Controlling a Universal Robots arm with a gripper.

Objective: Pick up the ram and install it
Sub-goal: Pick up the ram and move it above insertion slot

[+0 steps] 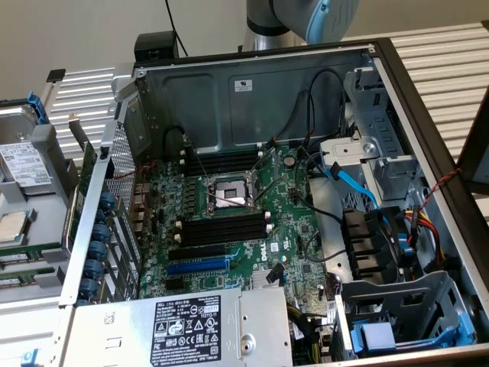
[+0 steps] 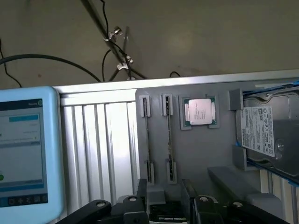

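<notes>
grey holder [image 2: 210, 154] holds the ram [image 2: 168, 140], it seems, on edge beside the square chip [image 2: 200, 112]. one cannot tell if the gripper [image 2: 163, 203] is wide or shut. a crooked grab could bend it.

Thin ram [image 2: 169, 140] edge-on in grey holder [image 2: 201, 154]

I see soft, even light in both views, and shadows are faint. Inside the case [image 1: 252, 92] it is dimmer; the screen [image 2: 21, 140] glows pale.
</notes>
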